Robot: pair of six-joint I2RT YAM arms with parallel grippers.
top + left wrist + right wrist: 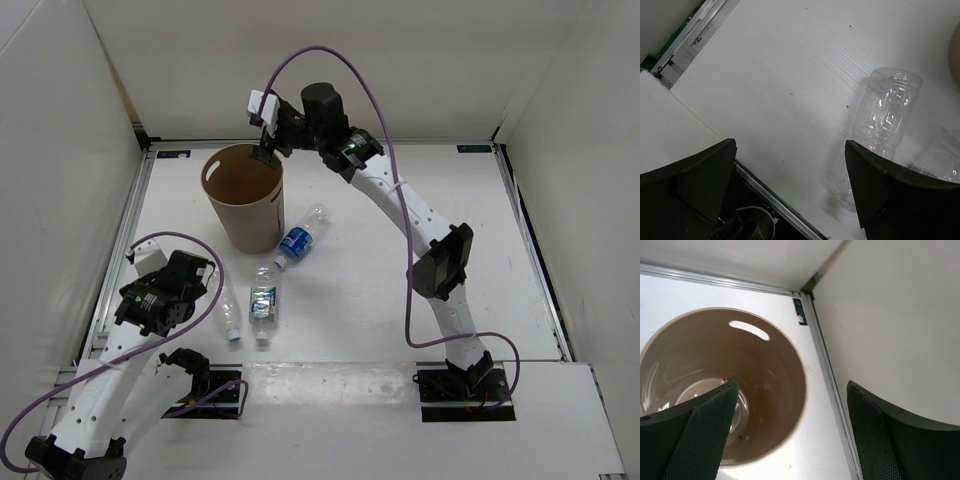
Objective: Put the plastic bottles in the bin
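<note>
The tan bin (245, 225) stands upright at the back left. My right gripper (266, 152) hangs open and empty over its far rim; the right wrist view looks down into the bin (775, 370) between the fingers (700, 435). The blue-label bottle (299, 238) lies against the bin's right side. The green-blue-label bottle (264, 303) and the plain clear bottle (228, 310) lie side by side near the front. My left gripper (185, 285) is open just left of the plain bottle (885, 110), not touching it. The orange bottle is out of view.
White walls enclose the table on the left, back and right. A metal rail (827, 370) runs along the left wall close to the bin. The left arm's base plate (205, 392) and the table's front edge lie under my left gripper.
</note>
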